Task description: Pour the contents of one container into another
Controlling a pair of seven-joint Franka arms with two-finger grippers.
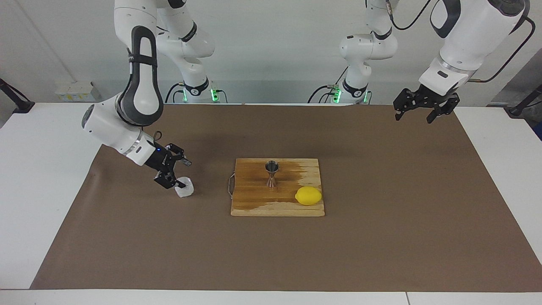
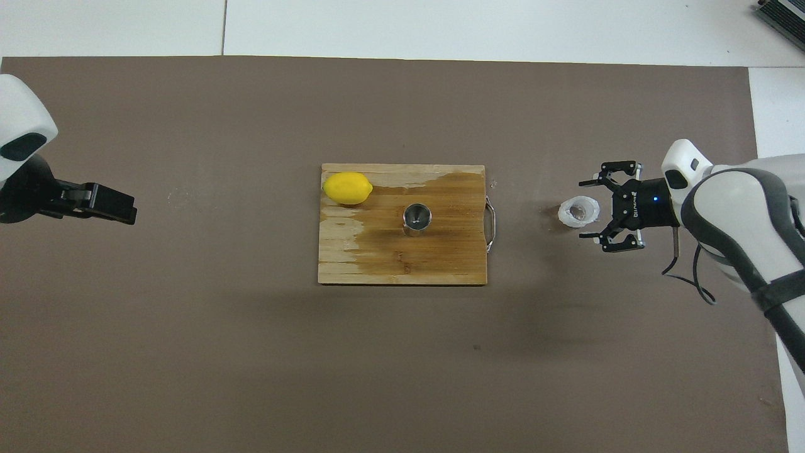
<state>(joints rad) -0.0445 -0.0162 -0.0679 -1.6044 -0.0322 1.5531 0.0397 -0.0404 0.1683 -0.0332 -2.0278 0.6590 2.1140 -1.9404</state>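
From my remote station I read the right gripper [image 1: 181, 173] low over the brown mat [image 1: 381, 237], its jaws spread wide on either side of the plastic cup [image 1: 184, 187] and holding nothing; the cup stands upright on the mat, mouth up. In the overhead view the right gripper [image 2: 588, 211] has one finger [image 2: 594, 183] at about 1 o'clock of the cup [image 2: 578, 211] and the other at about 5 o'clock, each a little apart from the cup's wall.

The steel jigger [image 1: 271, 173] stands upright near the middle of the cutting board [image 1: 254, 203]. In the overhead view the cup lies at 3 o'clock of the jigger [image 2: 416, 219], off the board, with a strip of bare mat between it and the board's wire handle [image 2: 492, 223]. A lemon [image 2: 347, 188] sits at the board's corner, at 10 o'clock of the jigger, well apart from it.

The left gripper [image 1: 417, 111] waits raised above the mat's edge at the left arm's end, jaws open and empty.

Only the facing view shows the jigger's hourglass waist and the height of each gripper. The overhead view shows the jigger's open mouth, the cup's interior, and the wet dark stain [image 2: 440, 207] across the board [image 2: 339, 264]. Wide bare mat lies at 12 and 6 o'clock of the board.
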